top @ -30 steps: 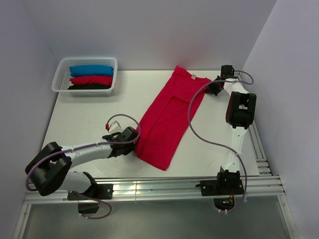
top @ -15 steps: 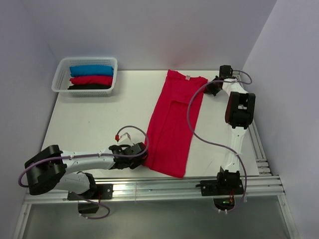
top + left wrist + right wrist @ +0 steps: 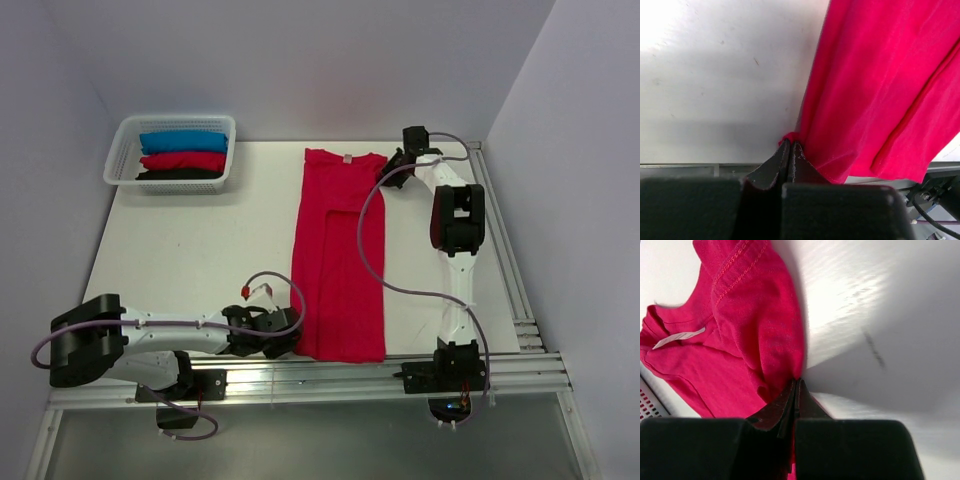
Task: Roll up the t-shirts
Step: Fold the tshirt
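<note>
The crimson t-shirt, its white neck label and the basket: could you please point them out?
crimson t-shirt (image 3: 340, 270): top external view, middle of the cloth.
white neck label (image 3: 679, 338): right wrist view, centre of the strip.
basket (image 3: 170, 186): top external view, near wall.

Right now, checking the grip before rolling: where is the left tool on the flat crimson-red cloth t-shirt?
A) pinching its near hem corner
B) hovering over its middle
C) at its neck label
A: the left tool is shut on a near hem corner of the crimson-red cloth t-shirt, the end opposite its white neck label.
</note>
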### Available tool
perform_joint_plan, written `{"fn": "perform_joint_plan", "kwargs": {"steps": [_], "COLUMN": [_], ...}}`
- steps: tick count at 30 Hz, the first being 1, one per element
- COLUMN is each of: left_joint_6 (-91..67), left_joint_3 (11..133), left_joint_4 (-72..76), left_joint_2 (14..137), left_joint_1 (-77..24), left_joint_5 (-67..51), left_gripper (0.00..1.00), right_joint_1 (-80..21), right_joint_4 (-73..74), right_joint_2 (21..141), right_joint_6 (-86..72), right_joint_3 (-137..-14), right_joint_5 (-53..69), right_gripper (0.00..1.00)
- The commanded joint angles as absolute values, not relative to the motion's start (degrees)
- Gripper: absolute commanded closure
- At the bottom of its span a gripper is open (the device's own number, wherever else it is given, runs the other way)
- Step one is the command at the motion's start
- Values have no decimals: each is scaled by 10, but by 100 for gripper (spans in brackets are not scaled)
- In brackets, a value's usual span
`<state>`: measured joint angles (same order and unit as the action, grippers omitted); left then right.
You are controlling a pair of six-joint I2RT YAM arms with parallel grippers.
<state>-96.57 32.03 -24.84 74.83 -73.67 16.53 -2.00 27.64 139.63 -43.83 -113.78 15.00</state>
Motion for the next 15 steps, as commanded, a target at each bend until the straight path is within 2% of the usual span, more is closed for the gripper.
{"fn": "perform_joint_plan", "kwargs": {"steps": [1,4,9,11,12,15], "left_joint_6": [-971,-979,-984,-974,-976,-980], "left_joint_3": [280,256,227,227,225,201], "left_joint_4": [-369,-343,-322,-332,-338,-343], "left_joint_2": [789,771,735,718,708,651], "left_joint_1": [-763,-766,-766,-765,-766,-766], "left_joint_5": [83,70,66,84,90,97], "left_gripper": [99,100,99,96,90,66], "right_joint_1": [-37,-46,-52,-53,-54,-54], "right_joint_4": [289,294,221,215,216,207], "right_joint_2": [1419,1448,1463,1474,1476,1475], "right_joint_6": [-448,-457,-505,-509,-509,-509], "right_joint_3": [-1186,-1237,-1239,-1254,-1266,-1267], "right_joint_5": [141,147,185,184,183,183], "right_gripper": [100,100,100,100,100,100]}}
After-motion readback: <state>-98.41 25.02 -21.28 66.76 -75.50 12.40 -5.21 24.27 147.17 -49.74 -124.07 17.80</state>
